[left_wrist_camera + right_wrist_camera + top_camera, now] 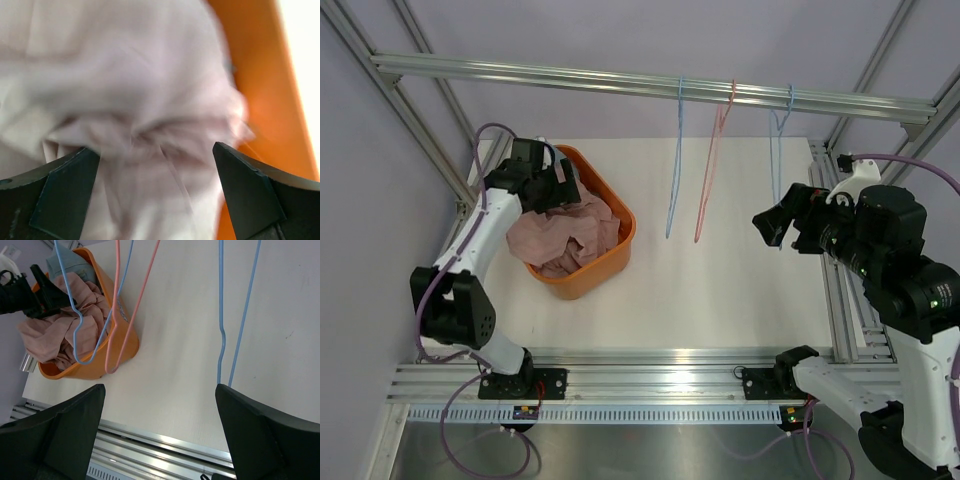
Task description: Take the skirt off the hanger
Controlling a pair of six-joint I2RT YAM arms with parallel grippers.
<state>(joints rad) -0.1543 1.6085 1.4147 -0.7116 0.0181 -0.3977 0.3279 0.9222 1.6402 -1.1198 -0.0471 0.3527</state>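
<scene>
Hovering over the orange basket (623, 243), left pincer (156, 180) stands wide open above the pink skirt (565, 235); right pincer (160, 430) is wide open, empty, near a blue hanger (220, 290).

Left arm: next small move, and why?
Probably lift the left gripper straight up, clear of the basket. Its jaws stand open over the skirt, which lies bunched in the basket, and the hangers look bare, so the removal seems done.

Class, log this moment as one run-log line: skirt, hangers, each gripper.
skirt: in orange basket | hangers: three, bare | left gripper: open over skirt | right gripper: open
</scene>
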